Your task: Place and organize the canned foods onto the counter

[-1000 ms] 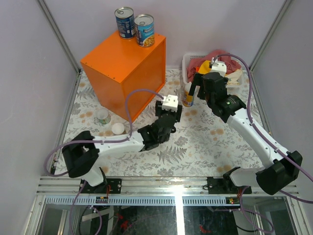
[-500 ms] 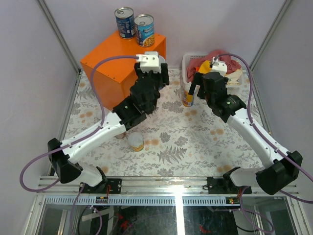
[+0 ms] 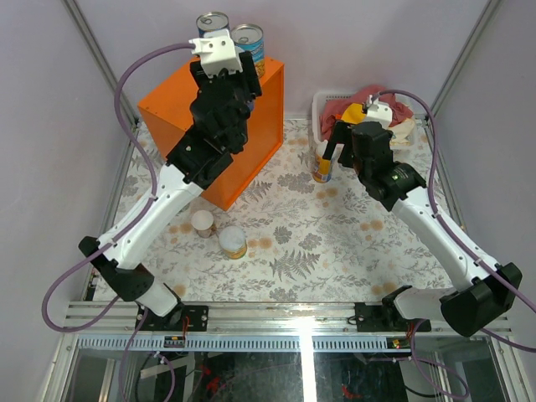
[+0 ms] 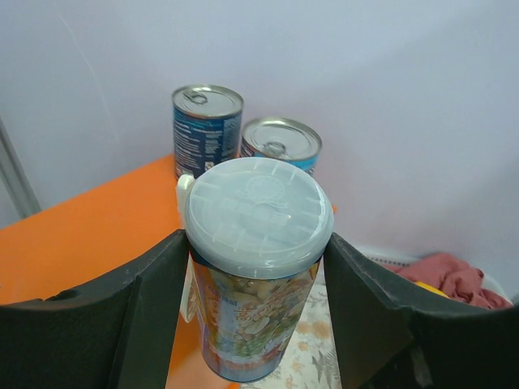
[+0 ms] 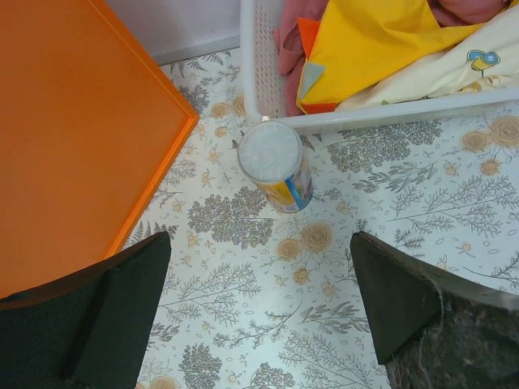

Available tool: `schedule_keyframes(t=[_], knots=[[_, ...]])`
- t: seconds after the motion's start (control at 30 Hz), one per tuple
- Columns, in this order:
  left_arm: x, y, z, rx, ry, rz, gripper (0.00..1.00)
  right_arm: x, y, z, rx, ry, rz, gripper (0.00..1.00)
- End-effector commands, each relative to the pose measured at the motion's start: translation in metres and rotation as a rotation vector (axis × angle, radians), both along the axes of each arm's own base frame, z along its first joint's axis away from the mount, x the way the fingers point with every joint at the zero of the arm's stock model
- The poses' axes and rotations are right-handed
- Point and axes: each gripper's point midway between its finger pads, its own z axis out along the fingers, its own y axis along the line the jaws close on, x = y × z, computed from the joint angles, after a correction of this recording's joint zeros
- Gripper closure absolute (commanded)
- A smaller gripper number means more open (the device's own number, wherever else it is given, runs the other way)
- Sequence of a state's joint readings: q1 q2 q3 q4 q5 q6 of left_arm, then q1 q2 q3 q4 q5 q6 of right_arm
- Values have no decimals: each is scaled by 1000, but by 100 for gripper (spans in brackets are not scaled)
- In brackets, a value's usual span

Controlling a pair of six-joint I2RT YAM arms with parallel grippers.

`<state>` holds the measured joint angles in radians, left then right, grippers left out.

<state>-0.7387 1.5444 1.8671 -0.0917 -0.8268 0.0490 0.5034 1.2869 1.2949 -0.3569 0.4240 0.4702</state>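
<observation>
My left gripper is raised over the orange counter and is shut on a colourful can with a pale plastic lid; from above the wrist hides this can. Two silver-topped cans, one blue and one beside it, stand at the counter's back edge. My right gripper hangs open above the table, just short of a yellow, white-lidded can that stands by the basket. Two more cans stand on the table in front of the counter: a small white-topped one and a yellow one.
A white plastic basket of red and yellow cloths sits at the back right, right behind the yellow can. The counter's side stands left of the right gripper. Frame posts and walls close in the table.
My left arm has swung from low over the middle of the table up and back over the counter, carrying the colourful can. The right arm has not moved.
</observation>
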Motion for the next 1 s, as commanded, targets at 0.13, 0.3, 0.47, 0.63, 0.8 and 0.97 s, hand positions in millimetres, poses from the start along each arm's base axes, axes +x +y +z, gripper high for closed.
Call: schedule_keyframes(t=[0.13, 0.3, 0.47, 0.63, 0.8, 0.97], knots=[[4, 38, 53, -87, -94, 117, 100, 1, 3, 45, 69, -109, 21, 0], [21, 58, 48, -84, -74, 185, 100, 1, 5, 42, 73, -106, 28, 0], [38, 74, 43, -85, -63, 224, 100, 2, 7, 38, 76, -105, 34, 0], [56, 83, 37, -79, -44, 245, 100, 5, 10, 36, 76, -104, 41, 0], [73, 84, 23, -72, -25, 252, 100, 7, 12, 30, 74, -99, 44, 0], [85, 91, 15, -85, -22, 276, 100, 11, 13, 27, 66, -100, 45, 0]])
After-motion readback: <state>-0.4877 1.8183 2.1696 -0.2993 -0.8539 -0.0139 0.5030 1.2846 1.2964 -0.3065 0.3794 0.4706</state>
